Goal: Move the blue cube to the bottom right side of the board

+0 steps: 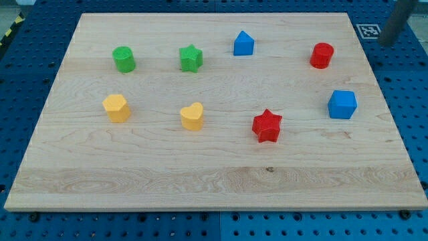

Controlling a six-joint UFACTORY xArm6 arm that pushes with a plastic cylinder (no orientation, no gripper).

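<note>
The blue cube (342, 104) sits near the right edge of the wooden board (200, 174), about halfway down. My rod comes in blurred at the view's top right corner. My tip (386, 41) is off the board, beyond its top right corner, above and to the right of the blue cube and well apart from it. It touches no block.
A red cylinder (322, 55) stands above-left of the cube, and a red star (267, 126) to its lower left. A blue house-shaped block (243, 43), green star (190, 58), green cylinder (124, 59), yellow block (116, 108) and yellow heart (192, 116) lie further left.
</note>
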